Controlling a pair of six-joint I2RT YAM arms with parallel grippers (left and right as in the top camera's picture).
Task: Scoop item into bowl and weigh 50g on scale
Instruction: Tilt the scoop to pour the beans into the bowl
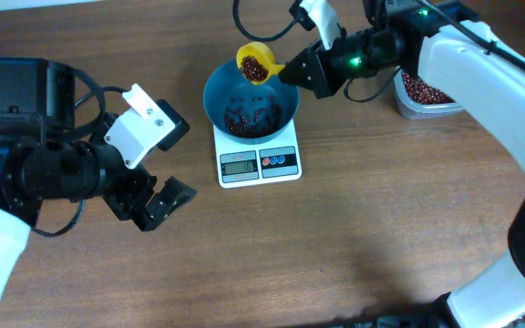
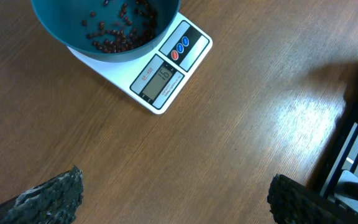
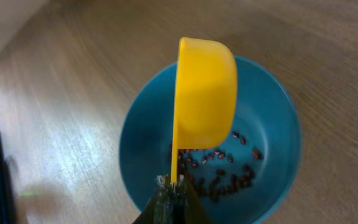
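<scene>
Yellow scoop [image 1: 254, 63] tilts over the bowl's [image 1: 211, 96] rim — handle pointing right into the right gripper's [image 1: 287, 71] clamped jaws; left gripper [image 1: 158, 206] gapes empty, left of the bowl.

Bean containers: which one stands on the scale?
The teal-blue bowl, on the white scale. The yellow scoop is held above it by the right gripper; the clear tub stands on the table.

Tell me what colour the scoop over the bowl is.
Yellow. The scoop shows best in the right wrist view.
</scene>
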